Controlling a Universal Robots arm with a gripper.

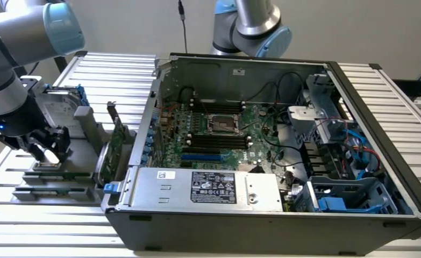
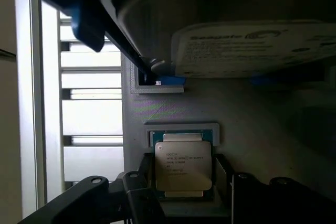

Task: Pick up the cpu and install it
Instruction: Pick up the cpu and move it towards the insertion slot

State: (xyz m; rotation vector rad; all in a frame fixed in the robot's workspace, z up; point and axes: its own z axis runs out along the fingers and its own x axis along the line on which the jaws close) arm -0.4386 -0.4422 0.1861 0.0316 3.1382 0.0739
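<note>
Exterior view, read from its left to its right. At the far left we see the robot arm (image 1: 13, 80) reaching down over a slatted metal worktop (image 1: 23, 231), with its hand (image 1: 47, 151) lowered into a grey parts holder (image 1: 56, 180). Just beside the holder, toward the exterior view's right, an expansion card (image 1: 114, 145) stands on edge. Next comes an open computer case (image 1: 268, 228) lying on its side. A silver box with a black label (image 1: 212, 187) sits along its near edge. Behind that box lies the green motherboard (image 1: 257, 121), with an empty processor socket (image 1: 222, 123) near its middle. A drive cage with blue fittings (image 1: 339, 201) occupies the case's right end. A second arm (image 1: 257, 29) stands behind the case.

Wrist view. We find the cpu (image 2: 182, 165) lying flat, metal plate upward, in a square recess of the grey holder, well apart from the socket. The hand's dark fingers (image 2: 143, 195) stand apart, one on either side of the cpu and close to its edges. We cannot tell whether they touch it, and the chip rests in its recess. Farther along the holder lies a hard drive (image 2: 252, 45) with a pale label, beside blue rails (image 2: 170, 81).
</note>
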